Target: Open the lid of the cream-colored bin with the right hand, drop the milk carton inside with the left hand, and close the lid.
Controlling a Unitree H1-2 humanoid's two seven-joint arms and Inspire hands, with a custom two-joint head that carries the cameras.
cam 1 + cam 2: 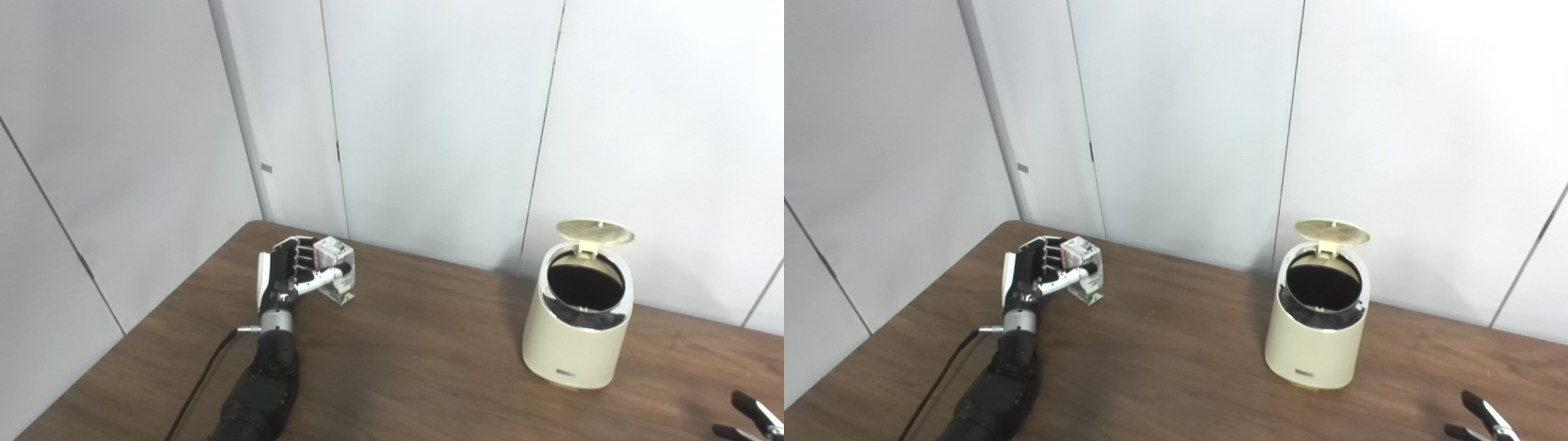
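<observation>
Left hand (288, 275) closed around milk carton (337, 272), far-left of table (398, 355); cream-colored bin (576, 318) well apart to carton's right, lid (595, 233) raised, mouth open upward; right hand (750, 419) low at bottom-right edge, only fingertips visible, apparently spread, holding nothing.

One bin (576, 318) with one lid (594, 232), one milk carton (337, 271), one table (416, 367), two robot hands: left hand (288, 275), right hand (750, 419).

No legible text anywhere
</observation>
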